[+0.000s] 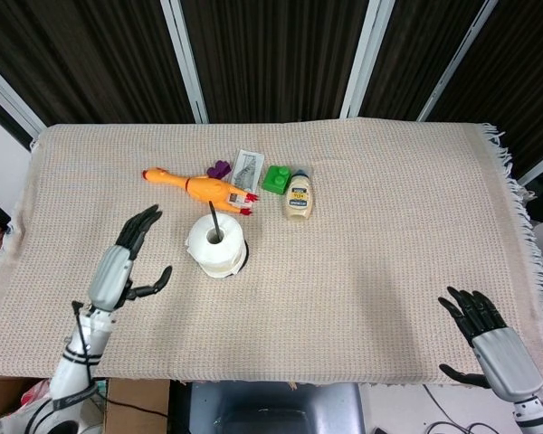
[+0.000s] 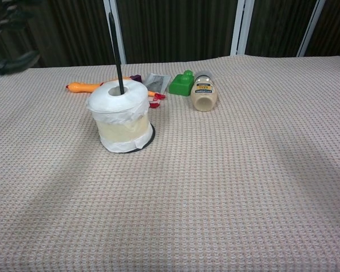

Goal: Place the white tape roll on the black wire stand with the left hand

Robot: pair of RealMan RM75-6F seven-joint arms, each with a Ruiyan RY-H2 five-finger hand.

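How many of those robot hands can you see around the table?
2. The left hand hangs open over the cloth, left of the tape roll on its stand. The right hand is open past the table's near right corner.

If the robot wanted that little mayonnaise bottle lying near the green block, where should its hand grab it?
Probably around the wide body of the mayonnaise bottle, from above. It lies on its side with the cap pointing away toward the curtains, so its rounded flanks are exposed. The green block sits close by its cap end, so fingers fit more easily lower down, on the broad part nearer the robot.
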